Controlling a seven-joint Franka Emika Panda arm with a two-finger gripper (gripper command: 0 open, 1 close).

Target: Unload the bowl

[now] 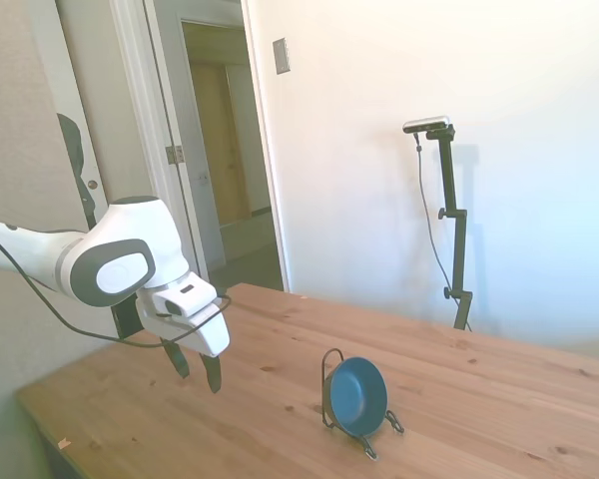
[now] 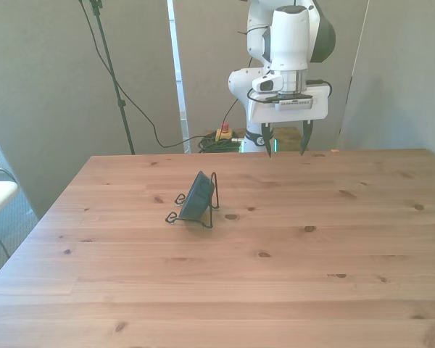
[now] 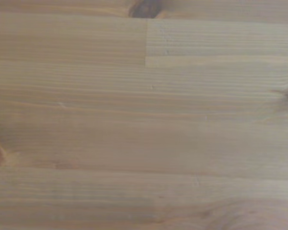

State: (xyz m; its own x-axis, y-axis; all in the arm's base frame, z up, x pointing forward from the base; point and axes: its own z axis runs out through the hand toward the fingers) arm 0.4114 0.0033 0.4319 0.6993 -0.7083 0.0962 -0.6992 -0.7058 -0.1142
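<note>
Side view: the bowl (image 1: 359, 396), dark blue, stands on edge, tilted back in a black wire stand (image 1: 331, 391) on the wooden table (image 1: 499, 399). The gripper (image 1: 196, 365) hangs above bare wood at about 9 o'clock from the bowl, well apart, fingers spread wide and holding nothing. The wrist view shows only planks. A sound approach would likely come from above, straddle the upper rim, close, then lift clear of the wire without dragging the stand.
</note>
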